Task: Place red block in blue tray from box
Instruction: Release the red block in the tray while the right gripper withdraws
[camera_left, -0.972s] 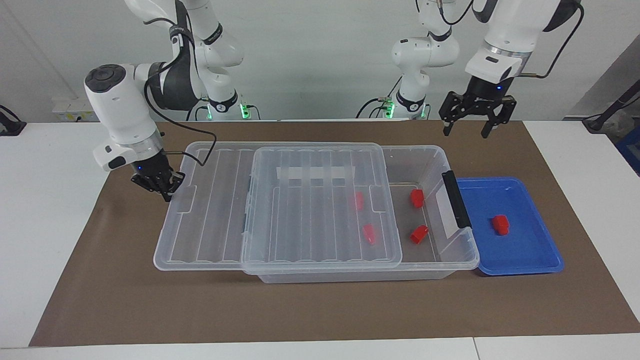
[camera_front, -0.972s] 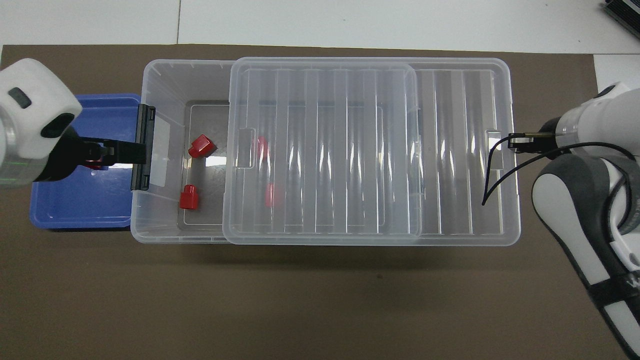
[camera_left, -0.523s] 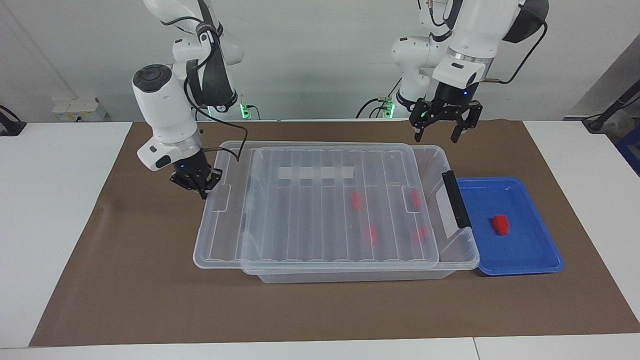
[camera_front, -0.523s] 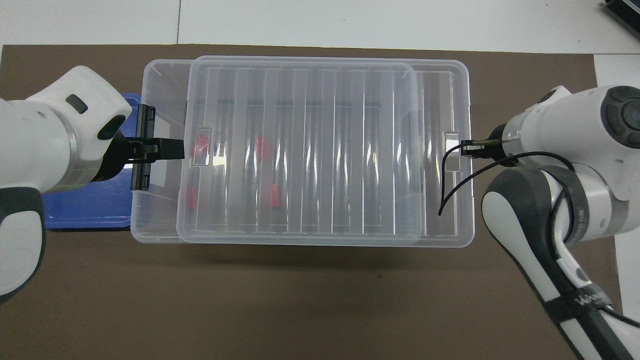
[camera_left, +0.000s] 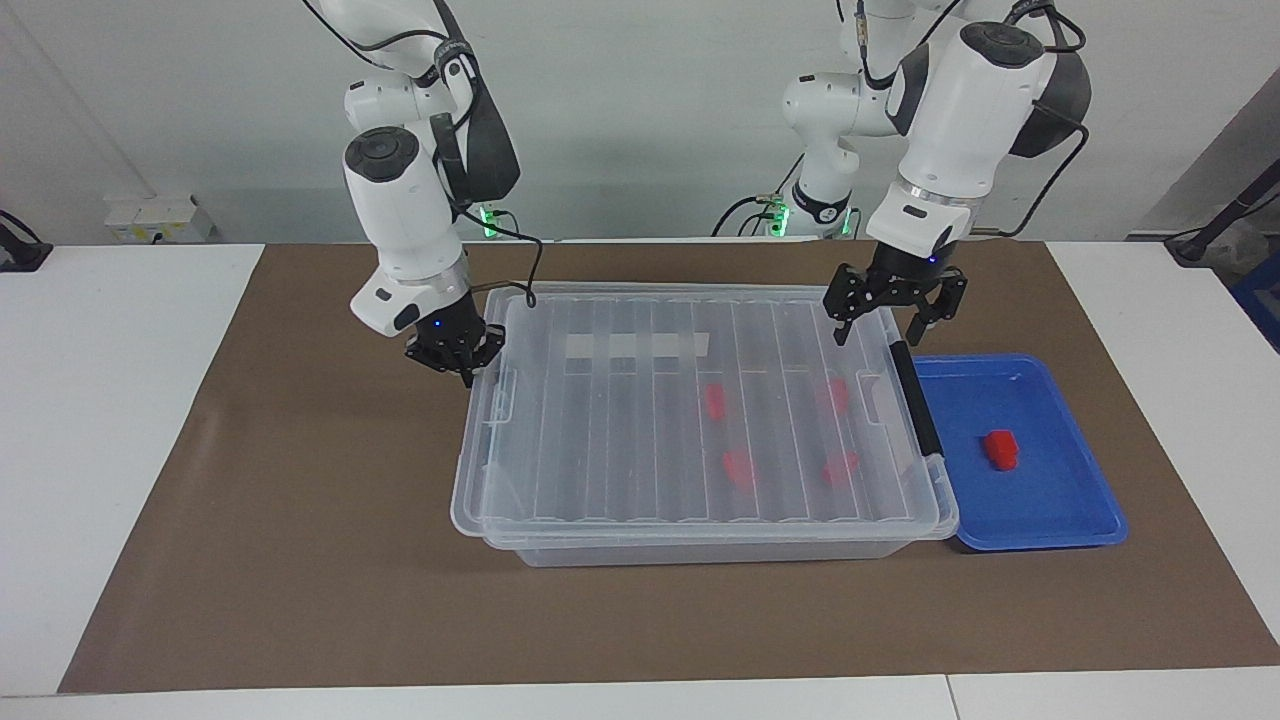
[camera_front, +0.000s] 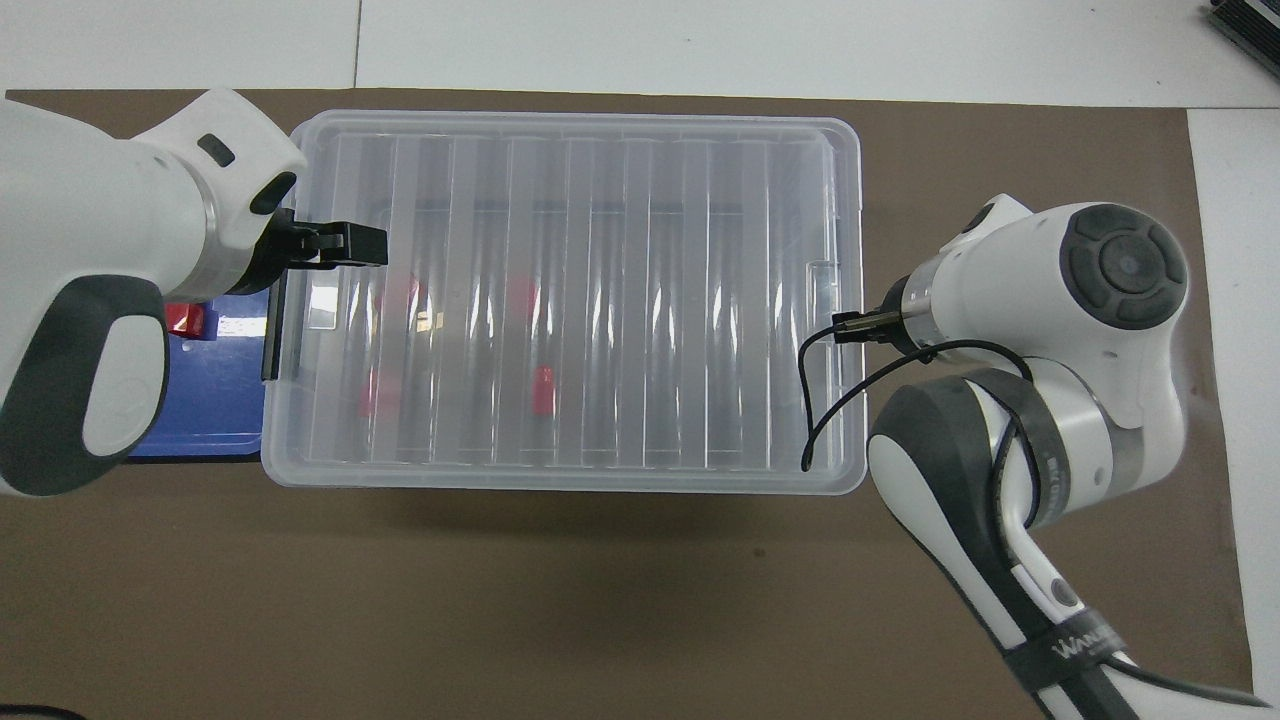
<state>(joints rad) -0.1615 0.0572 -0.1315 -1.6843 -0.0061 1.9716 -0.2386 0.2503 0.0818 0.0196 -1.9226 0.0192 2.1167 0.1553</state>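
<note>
The box (camera_left: 700, 548) stands mid-table, its ribbed clear lid (camera_left: 640, 420) covering almost all of it. My right gripper (camera_left: 463, 365) is shut on the lid's end edge, at the right arm's end of the box. My left gripper (camera_left: 880, 325) hangs open over the other end of the lid, by the dark latch (camera_left: 915, 400); it also shows in the overhead view (camera_front: 340, 245). One red block (camera_left: 1001, 448) lies in the blue tray (camera_left: 1060, 510) beside that end. Several red blocks (camera_left: 738, 468) show faintly through the lid. In the overhead view the right gripper's dark fingers show.
A brown mat (camera_left: 300, 560) covers the table under the box and tray. In the overhead view the left arm's wrist (camera_front: 120, 230) covers much of the blue tray (camera_front: 210, 420). The white strip label (camera_left: 635, 347) shows through the lid.
My right gripper has drawn the lid toward the left arm's end until it covers the box. My left gripper has come down to above the latch end.
</note>
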